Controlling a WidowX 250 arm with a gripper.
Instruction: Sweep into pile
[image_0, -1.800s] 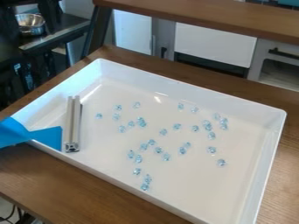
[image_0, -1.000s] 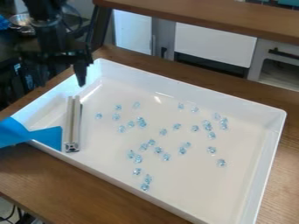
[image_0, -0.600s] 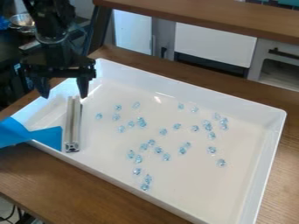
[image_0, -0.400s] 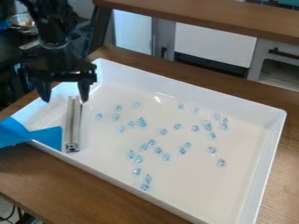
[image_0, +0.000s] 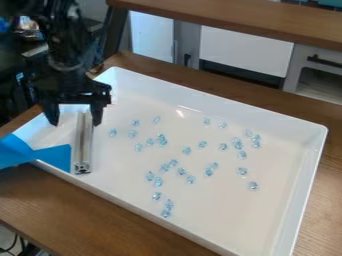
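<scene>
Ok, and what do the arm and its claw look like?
The arm is black, with a bulky, jointed body. Its claw is black too: a wide crossbar with two fingers that narrow toward the tips. Cables or markings I can't make out.

One gripper (image_0: 74, 124), one tray (image_0: 207, 102), one bar (image_0: 81, 147), one blue sheet (image_0: 50, 156), roughly thirty bluish pieces (image_0: 161, 140)
</scene>
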